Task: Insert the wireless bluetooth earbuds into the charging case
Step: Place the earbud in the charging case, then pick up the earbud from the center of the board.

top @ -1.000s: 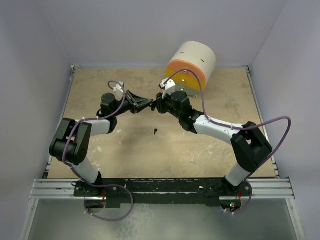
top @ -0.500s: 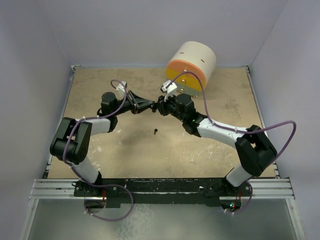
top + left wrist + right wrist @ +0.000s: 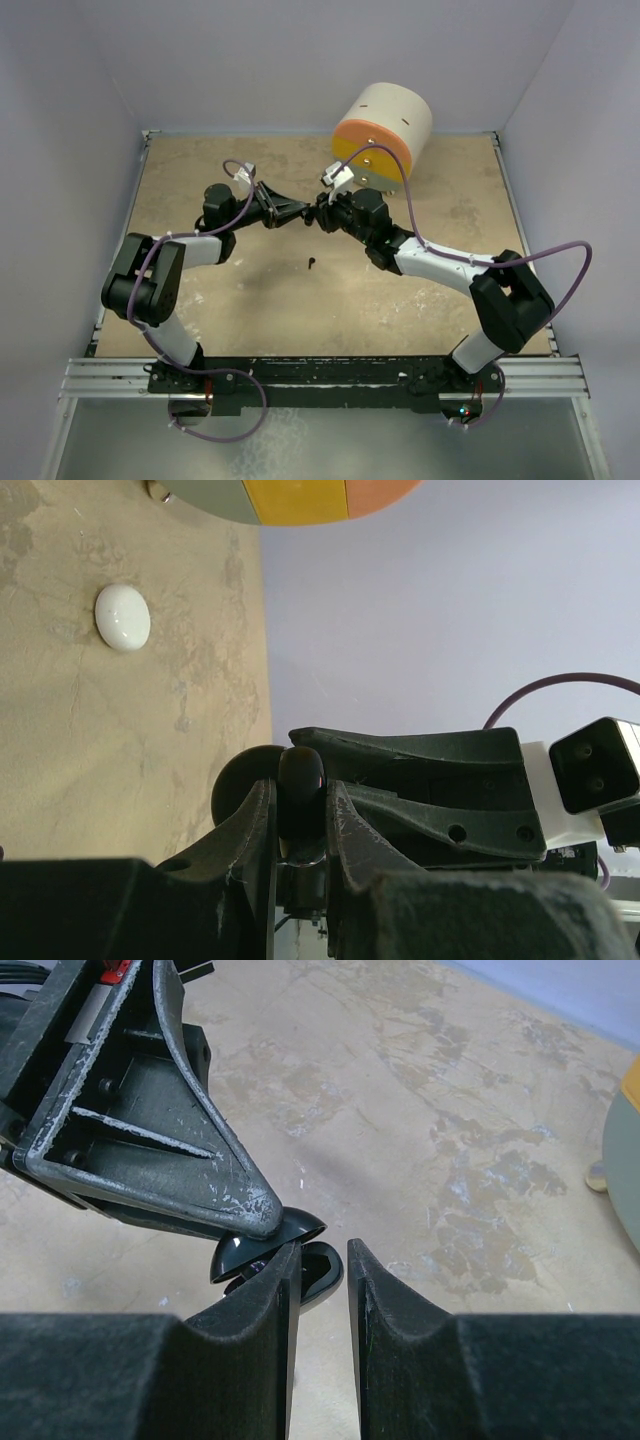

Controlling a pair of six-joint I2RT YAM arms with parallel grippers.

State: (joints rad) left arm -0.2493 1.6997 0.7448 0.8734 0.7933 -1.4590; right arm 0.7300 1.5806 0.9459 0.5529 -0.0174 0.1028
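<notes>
- Case [image 3: 299, 780] hangs in the air over the table [image 3: 250, 310], a little toward 12 o'clock from its middle, between the two grippers.
- Drum [image 3: 385, 130], cream with an orange face, stands at the table's 1 o'clock corner.
- Left arm [image 3: 150, 280] reaches in from 8 o'clock and right arm [image 3: 450, 262] from 4 o'clock; their tips meet at the case.
- Left gripper [image 3: 296, 210]: fingers closed on the glossy black case, pinching it from both sides in its wrist view.
- Right gripper [image 3: 324, 1250]: fingers narrowly apart, with one glossy half of the case between their tips; the domed other half sits under the left gripper's tip.
- A smooth white oval object lies on the table near the drum's base, well apart from the case.
- Dark speck [image 3: 311, 264] lies on the table at 6 o'clock from the case, too small to identify.
</notes>
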